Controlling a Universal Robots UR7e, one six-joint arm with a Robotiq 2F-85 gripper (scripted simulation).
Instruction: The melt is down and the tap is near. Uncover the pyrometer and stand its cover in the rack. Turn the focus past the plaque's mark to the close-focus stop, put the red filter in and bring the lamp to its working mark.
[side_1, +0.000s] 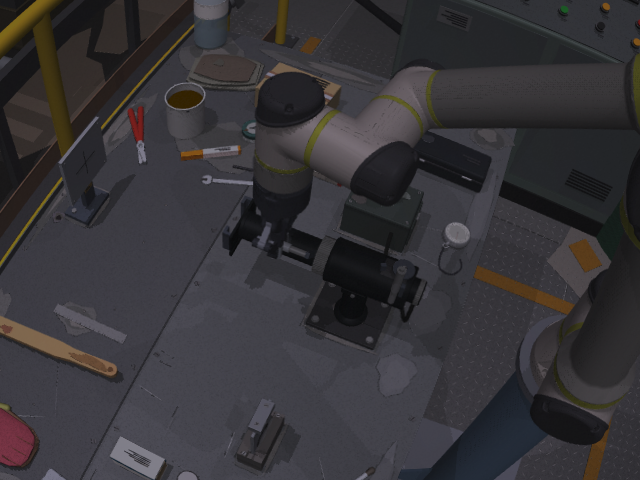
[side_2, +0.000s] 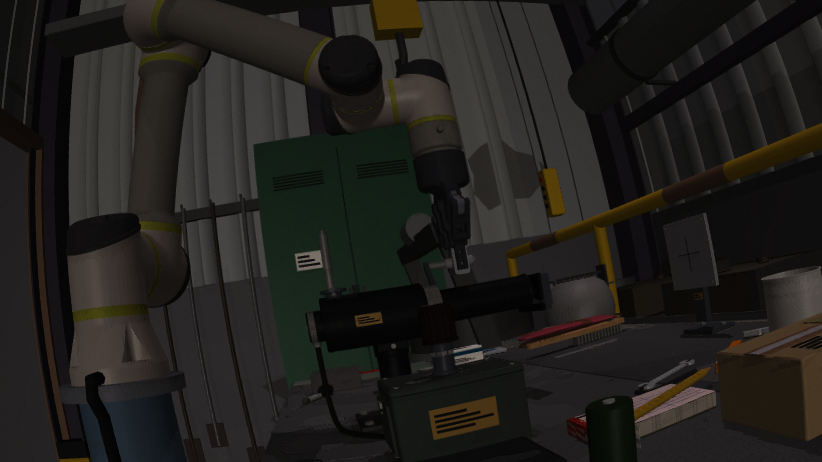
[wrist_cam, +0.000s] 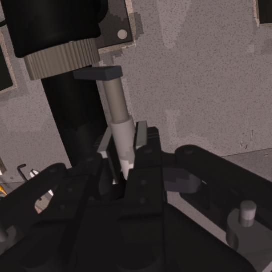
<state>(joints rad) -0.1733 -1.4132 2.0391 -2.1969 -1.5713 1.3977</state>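
The pyrometer (side_1: 331, 261) is a black tube on a post and base plate at the bench's middle. Its ribbed focus ring (wrist_cam: 59, 59) sits between the fat body and the thin front barrel (side_2: 488, 296). A grey handle (wrist_cam: 119, 111) runs out from a small dark arm (wrist_cam: 97, 73) next to the ring. My gripper (wrist_cam: 121, 149) is above the front barrel, and its fingers are closed on the pale end of that handle. The round white cover (side_1: 456, 233) lies on the bench to the right, with its cord. A thin lever (side_2: 326, 261) rises from the rear body.
A green box (side_1: 382, 214) with a label stands behind the pyrometer. A small rack (side_1: 261, 436) sits at the near bench edge. A target card (side_1: 84, 165) stands at the left. A mug (side_1: 184, 109), pliers, a marker and a wrench (side_1: 227, 180) lie beyond.
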